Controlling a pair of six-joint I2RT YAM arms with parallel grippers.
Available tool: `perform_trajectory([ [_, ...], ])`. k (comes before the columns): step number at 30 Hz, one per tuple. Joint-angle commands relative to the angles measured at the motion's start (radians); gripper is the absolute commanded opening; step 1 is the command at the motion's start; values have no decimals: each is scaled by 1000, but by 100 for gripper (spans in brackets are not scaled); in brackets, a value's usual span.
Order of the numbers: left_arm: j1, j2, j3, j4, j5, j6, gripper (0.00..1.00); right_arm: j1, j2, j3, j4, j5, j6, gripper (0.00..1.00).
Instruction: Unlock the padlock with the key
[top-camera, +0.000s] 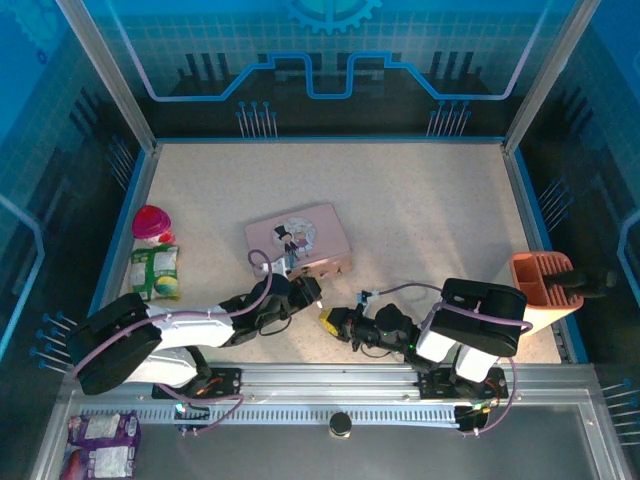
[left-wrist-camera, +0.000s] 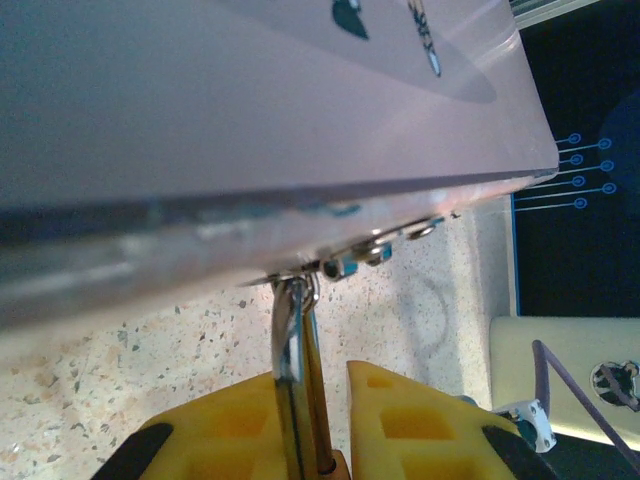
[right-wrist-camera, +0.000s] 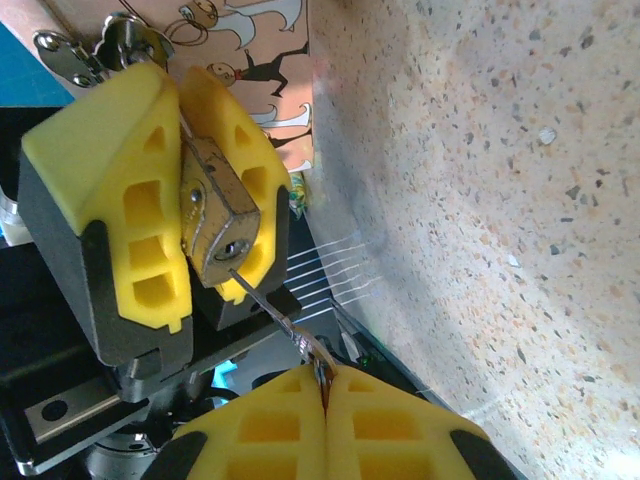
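Two yellow-padded grippers meet close together at the near edge of the speckled table (right-wrist-camera: 480, 200), just in front of a pink tin (right-wrist-camera: 255, 45) printed with a cartoon couple. The left gripper (right-wrist-camera: 178, 92) is clamped on the padlock (right-wrist-camera: 215, 215), its pads pressing the flat brass sides so that the keyhole end faces the other arm. In the left wrist view the thin silver shackle (left-wrist-camera: 293, 350) rises from between the pads to a small metal hasp (left-wrist-camera: 355, 262) on the tin's edge; it appears hooked there, though I cannot tell for certain. The right gripper (right-wrist-camera: 325, 380) is pinched tight on the head of the key (right-wrist-camera: 262, 295), whose slim silvery blade reaches up to the keyhole; how deep the tip sits cannot be made out. The padlock looks like a dense, rigid little block, smooth and likely to slip or twist in soft foam, so a hold across its broad faces seems best for resisting the turn. The key looks very light, thin and easily bent or rotated in the pads; gripping its wider head, with the blade free and in line with the keyhole, seems the safest hold. Turning probably calls for gentle force, since the tin could shift if the shackle tugs on it.
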Motion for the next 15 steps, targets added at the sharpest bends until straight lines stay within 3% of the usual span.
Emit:
perform_trajectory([
  [1,7,5,26,175,58,-14,10,16,5,-1,17,30,-1,0],
  [15,2,4,11,192,88,-13,10,11,10,5,16,33,2,0],
])
